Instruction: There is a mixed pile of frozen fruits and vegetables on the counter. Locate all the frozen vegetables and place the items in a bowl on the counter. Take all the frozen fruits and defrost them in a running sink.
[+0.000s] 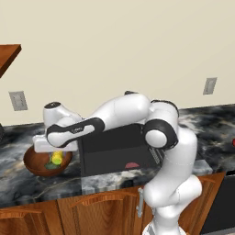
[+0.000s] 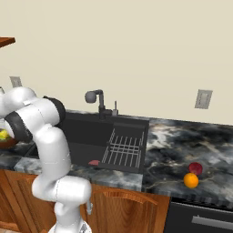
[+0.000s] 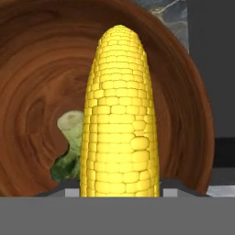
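Observation:
My gripper (image 1: 56, 152) is shut on the yellow corn cob (image 3: 120, 114), and the cob hangs just above the inside of the reddish-brown wooden bowl (image 3: 36, 69). A dark green piece (image 3: 69, 142) with a pale stem lies in the bowl beside the cob. From the left base view the corn cob (image 1: 57, 158) sits over the bowl (image 1: 31, 166), left of the black sink (image 1: 114, 147). On the counter (image 2: 182, 141) right of the sink (image 2: 91, 136) rest a dark red ball (image 2: 195, 168) and an orange ball (image 2: 190, 180).
A dark faucet (image 2: 95, 98) stands behind the sink and a wire rack (image 2: 125, 148) lies in its right side. A flat pinkish-red patch (image 2: 94, 162) is on the basin floor. My own arm reaches across the sink's front. Wall outlets sit above the counter.

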You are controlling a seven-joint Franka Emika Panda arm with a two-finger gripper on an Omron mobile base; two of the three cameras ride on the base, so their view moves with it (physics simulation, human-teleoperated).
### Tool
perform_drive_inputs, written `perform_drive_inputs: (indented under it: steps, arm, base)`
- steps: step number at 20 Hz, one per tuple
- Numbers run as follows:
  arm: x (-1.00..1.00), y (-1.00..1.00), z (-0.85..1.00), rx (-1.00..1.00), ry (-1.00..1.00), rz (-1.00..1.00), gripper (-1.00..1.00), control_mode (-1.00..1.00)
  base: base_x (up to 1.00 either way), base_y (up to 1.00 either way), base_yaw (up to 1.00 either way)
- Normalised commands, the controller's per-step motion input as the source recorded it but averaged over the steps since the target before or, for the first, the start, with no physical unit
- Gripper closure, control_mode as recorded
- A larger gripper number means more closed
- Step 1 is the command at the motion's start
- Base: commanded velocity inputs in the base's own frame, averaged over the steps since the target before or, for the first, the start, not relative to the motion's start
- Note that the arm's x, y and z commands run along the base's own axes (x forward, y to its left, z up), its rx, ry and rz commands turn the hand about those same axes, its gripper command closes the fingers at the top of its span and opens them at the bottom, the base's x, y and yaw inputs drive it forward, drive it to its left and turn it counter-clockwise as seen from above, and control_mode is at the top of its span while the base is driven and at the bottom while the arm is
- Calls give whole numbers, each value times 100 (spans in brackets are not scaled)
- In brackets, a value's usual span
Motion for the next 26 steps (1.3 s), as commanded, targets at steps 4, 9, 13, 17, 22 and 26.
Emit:
perform_drive_inputs:
  steps: [4, 9, 13, 17, 22, 26]
  arm:
    - [0, 13, 0, -3, 7, 0, -100, -100]
    - [0, 18, 15, -10, 7, 0, -100, -100]
    - [-1, 4, 33, -12, 5, 0, -100, -100]
    - [-12, -19, 25, -9, 0, -2, -100, -100]
    - [-17, -49, 10, -2, -1, -4, -100, -100]
    - [-13, -69, 10, 1, -4, -7, -100, -100]
  base:
    - [0, 0, 0]
    - [0, 0, 0]
    - [0, 0, 0]
    - [0, 0, 0]
    - [0, 0, 0]
    - [0, 0, 0]
